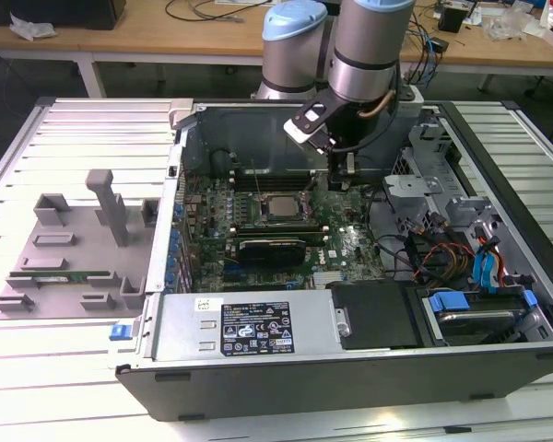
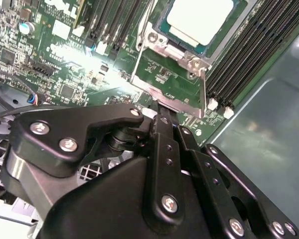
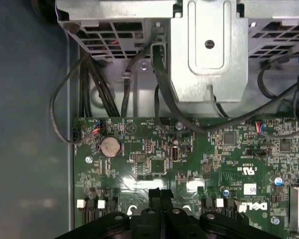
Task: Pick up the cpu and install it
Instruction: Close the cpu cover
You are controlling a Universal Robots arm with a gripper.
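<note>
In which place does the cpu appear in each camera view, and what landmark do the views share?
Exterior view: the cpu sits at the middle of the green motherboard.
Second wrist view: the cpu lies beyond the gripper.
First wrist view: the gripper over the motherboard.
Shared landmark: the green motherboard.

End effector [image 3: 160, 192] — near green motherboard [image 3: 209, 154]
</note>
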